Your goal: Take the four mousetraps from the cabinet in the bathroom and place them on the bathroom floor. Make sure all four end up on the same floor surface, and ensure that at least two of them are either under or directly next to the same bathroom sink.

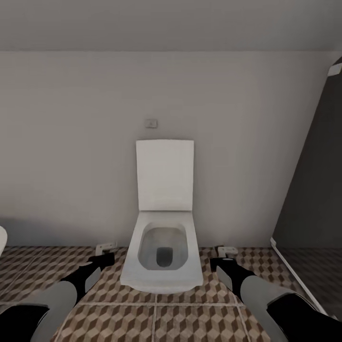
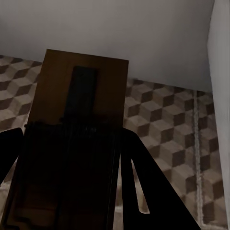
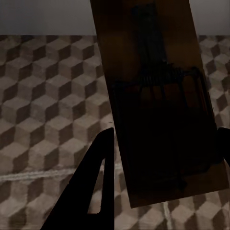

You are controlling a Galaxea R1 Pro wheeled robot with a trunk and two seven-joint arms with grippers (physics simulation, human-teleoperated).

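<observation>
My left gripper (image 1: pixel 103 259) is shut on a mousetrap (image 2: pixel 81 115), a flat brown board with a dark metal part, held between the two dark fingers. My right gripper (image 1: pixel 219 261) is shut on a second mousetrap (image 3: pixel 153 96) of the same kind. In the head view, each trap's end pokes out pale beyond the fingertips, on the left (image 1: pixel 105 247) and on the right (image 1: pixel 228 250). Both grippers hang low over the cube-patterned bathroom floor (image 1: pixel 156 323), one on each side of the toilet. The cabinet is out of view.
A white toilet (image 1: pixel 164 247) with its lid up stands against the back wall between my arms. A dark panel (image 1: pixel 313 190) with a pale bottom rail closes off the right side. A white rounded rim (image 1: pixel 2 240) shows at the far left.
</observation>
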